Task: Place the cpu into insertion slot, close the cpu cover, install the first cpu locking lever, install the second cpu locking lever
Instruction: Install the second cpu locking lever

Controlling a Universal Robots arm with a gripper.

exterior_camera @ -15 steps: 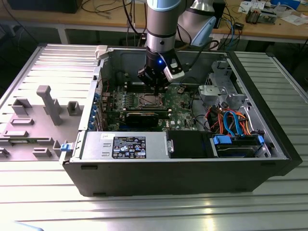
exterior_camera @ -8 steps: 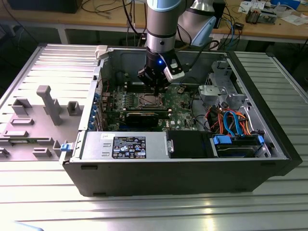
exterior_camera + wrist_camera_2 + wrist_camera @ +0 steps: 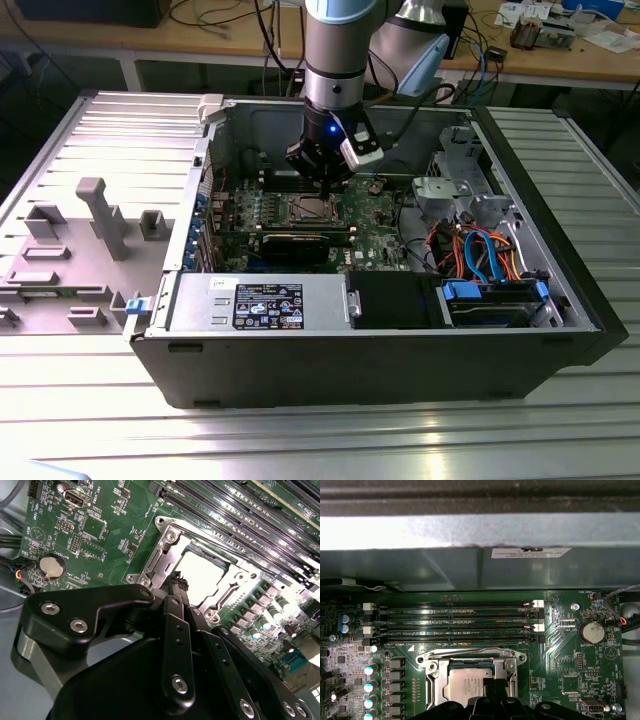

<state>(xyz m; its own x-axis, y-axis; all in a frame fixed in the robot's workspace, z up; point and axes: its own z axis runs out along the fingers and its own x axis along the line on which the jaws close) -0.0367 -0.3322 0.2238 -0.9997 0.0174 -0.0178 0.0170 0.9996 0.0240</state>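
motherboard [image 3: 570, 665] green | cpu [image 3: 465, 687] silvery-tan | tool [image 3: 176, 587] black

A ribbed metal table [image 3: 90, 400] carries the work. Resting directly on it, at centre, lies an open computer case [image 3: 380, 365] on its side. At the table's nine o'clock, in the exterior view, sits a grey plastic fixture [image 3: 70, 250] with upright posts and blocks, just beside the case. At twelve o'clock, behind the table, stands a wooden bench [image 3: 560, 60] bearing cables and clutter.
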